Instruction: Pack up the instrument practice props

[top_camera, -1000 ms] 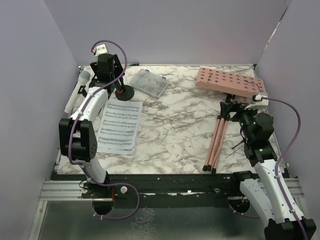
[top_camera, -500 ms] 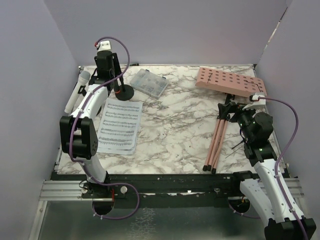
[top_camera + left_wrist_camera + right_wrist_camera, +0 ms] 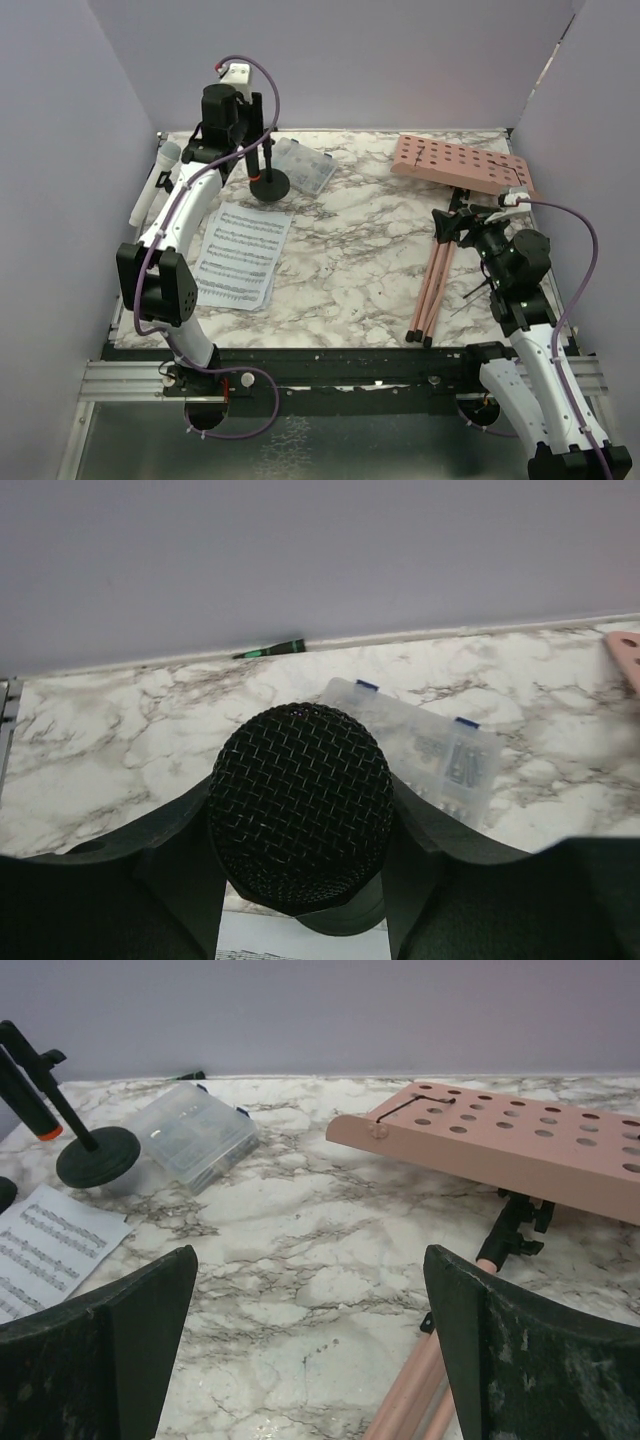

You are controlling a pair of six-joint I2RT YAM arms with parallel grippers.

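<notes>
Left gripper [image 3: 243, 128] is clamped on the black microphone [image 3: 300, 805] at its mesh head, with the mic still in its round-based holder [image 3: 270, 184]. Right gripper [image 3: 452, 222] hangs with jaws wide apart, holding nothing, over the pink tripod legs [image 3: 432, 285] near the pink perforated board [image 3: 460, 165].

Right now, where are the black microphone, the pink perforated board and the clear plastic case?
black microphone [image 3: 300, 802]: left wrist view, on its mesh head.
pink perforated board [image 3: 462, 166]: top external view, middle of its holed face.
clear plastic case [image 3: 196, 1136]: right wrist view, on its lid.
</notes>
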